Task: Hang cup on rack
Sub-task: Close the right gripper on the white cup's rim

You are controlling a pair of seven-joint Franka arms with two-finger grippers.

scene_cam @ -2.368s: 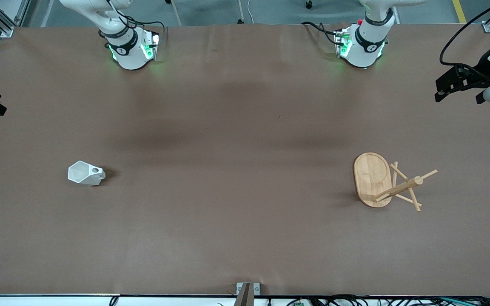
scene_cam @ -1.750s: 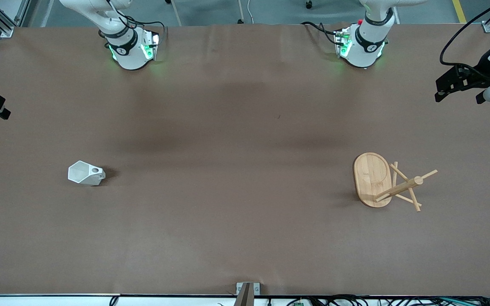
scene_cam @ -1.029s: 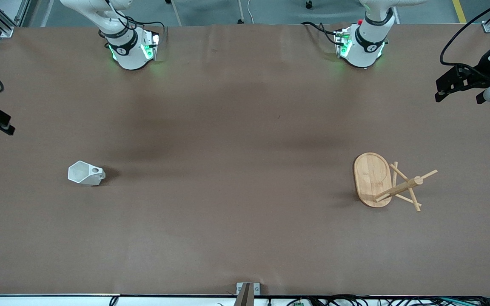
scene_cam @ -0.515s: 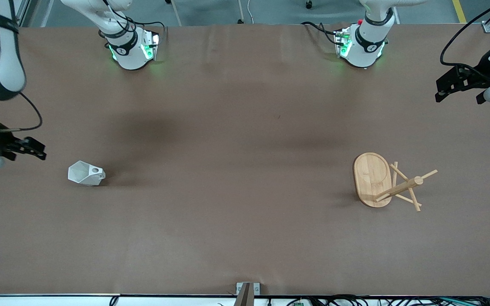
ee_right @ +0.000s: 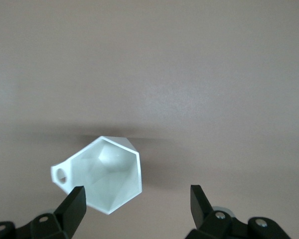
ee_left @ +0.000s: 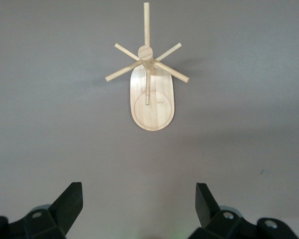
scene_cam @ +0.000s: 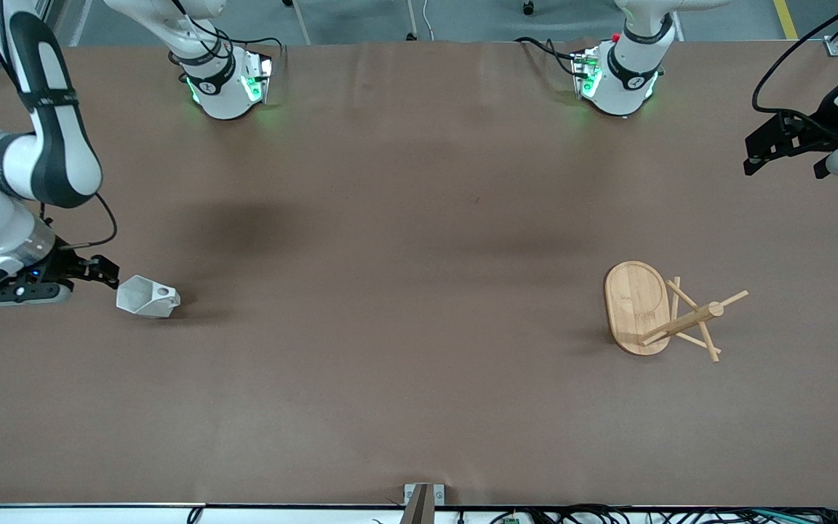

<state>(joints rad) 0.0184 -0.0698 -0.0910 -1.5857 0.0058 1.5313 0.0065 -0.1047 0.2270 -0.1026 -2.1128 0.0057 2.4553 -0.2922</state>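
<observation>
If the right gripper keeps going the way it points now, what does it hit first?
Most likely the cup. The right gripper, jaws open, points at its rim with nothing between them, though how high it sits above the table is unclear.

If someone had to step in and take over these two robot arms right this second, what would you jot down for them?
Right gripper: open, empty, right beside the cup at the right arm's end of the table.
Left gripper: open, empty, waiting at the left arm's end.
The cup lies tipped on its side, its handle hole showing in the right wrist view.
Rack: stands on the table toward the left arm's end, pegs bare.
Done: approach only. Left: grasp the cup, carry it across, hang it on a peg.
</observation>
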